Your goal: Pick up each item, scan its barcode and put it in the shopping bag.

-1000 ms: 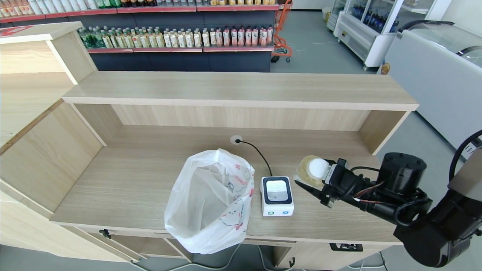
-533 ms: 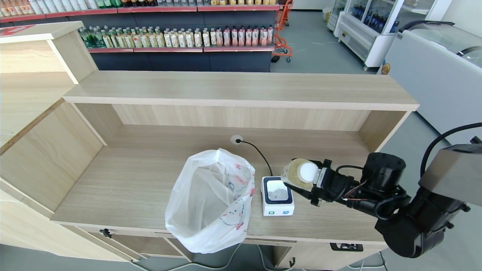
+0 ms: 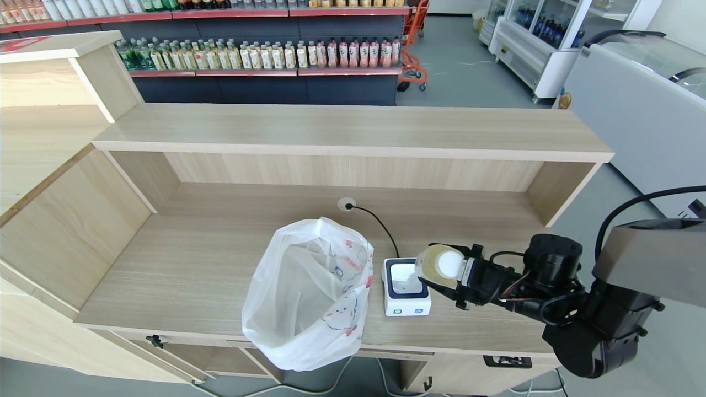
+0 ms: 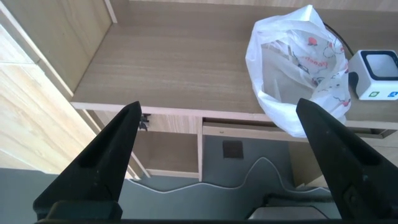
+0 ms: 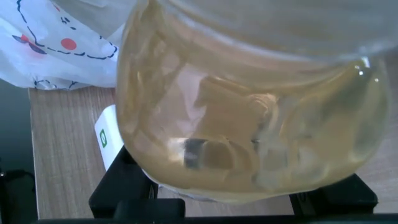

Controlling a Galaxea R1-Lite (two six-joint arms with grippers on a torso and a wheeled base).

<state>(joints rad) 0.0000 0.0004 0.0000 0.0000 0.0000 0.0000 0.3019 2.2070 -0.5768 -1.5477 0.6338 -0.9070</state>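
Left claw (image 4: 219, 107) is open and empty, before the table's (image 3: 182, 264) front edge. The shopping bag (image 3: 309, 286) stands open, with the scanner (image 3: 406, 286) just beside it. The right claw (image 3: 439, 268) grips a white-capped bottle (image 3: 427, 263) over the scanner, so the scanning step appears to be in hand. Next move likely needs the barcode facing the scanner, then transfer to the bag. The bag's red print is unreadable.

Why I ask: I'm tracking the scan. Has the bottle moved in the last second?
Yes. The bottle, in the right gripper, moved left, from beside the scanner to over its right edge.
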